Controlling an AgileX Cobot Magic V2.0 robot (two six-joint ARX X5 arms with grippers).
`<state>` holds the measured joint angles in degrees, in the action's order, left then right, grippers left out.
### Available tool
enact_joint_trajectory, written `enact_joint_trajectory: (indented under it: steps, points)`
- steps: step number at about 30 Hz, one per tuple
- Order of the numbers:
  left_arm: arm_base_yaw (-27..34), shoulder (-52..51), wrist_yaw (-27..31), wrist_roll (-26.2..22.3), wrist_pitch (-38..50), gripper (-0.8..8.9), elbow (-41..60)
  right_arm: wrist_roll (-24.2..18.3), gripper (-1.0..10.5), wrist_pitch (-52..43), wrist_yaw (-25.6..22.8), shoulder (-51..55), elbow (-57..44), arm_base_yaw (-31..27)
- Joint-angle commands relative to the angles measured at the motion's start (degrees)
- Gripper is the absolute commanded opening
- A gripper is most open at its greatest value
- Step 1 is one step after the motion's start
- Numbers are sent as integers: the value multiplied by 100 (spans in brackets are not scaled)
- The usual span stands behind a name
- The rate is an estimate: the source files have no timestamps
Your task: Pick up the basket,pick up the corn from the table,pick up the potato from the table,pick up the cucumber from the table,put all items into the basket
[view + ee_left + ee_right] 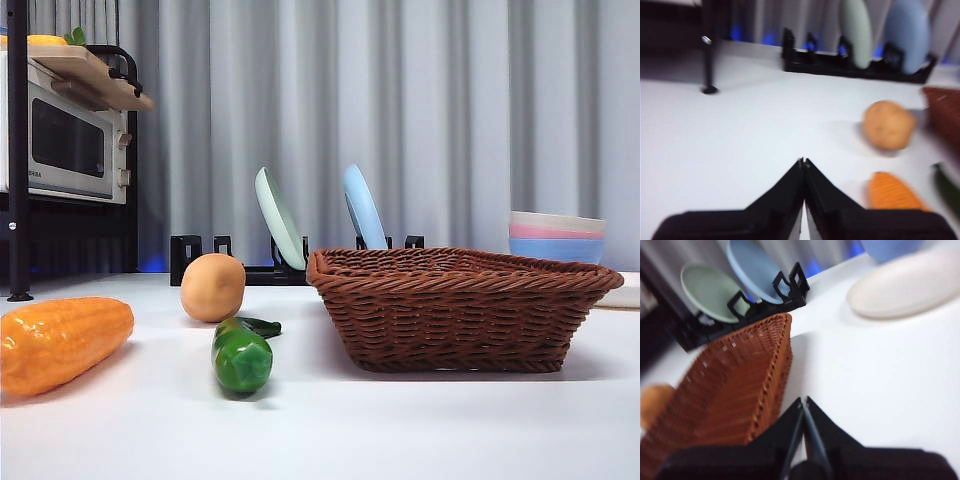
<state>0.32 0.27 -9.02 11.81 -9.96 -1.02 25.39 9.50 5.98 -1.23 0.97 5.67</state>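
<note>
front: low, level across table [400, 430] | wrists: above, angled down | shared: basket [455, 310], potato [213, 287]

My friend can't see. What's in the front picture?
A brown basket sits on a white table. Beside it lie an orange corn, a green cucumber and, farther back, a round potato.

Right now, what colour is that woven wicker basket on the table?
The wide woven wicker basket is dark reddish brown; the front view shows it best.
</note>
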Motion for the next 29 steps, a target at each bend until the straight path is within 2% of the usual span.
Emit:
enact_joint_trajectory:
  steps: [1,6,9,13,24,29]
  points:
    - [9,-15,-157,861,74,-3,83,879,1,68,2,0,-52,2]
    - [9,-15,-470,946,310,-8,13,715,-3,52,9,-4,61,2]
    - [9,-4,-479,946,214,-8,-162,483,-11,57,4,-79,227,2]
    - [11,151,-476,892,-46,-8,-573,439,-11,66,2,-420,557,2]
    - [9,1884,-481,98,-476,-8,-2343,-592,-10,396,22,-2594,2439,2]
    - [9,2951,-592,-251,-979,-8,-3259,-1029,-10,813,564,-3703,3484,2]
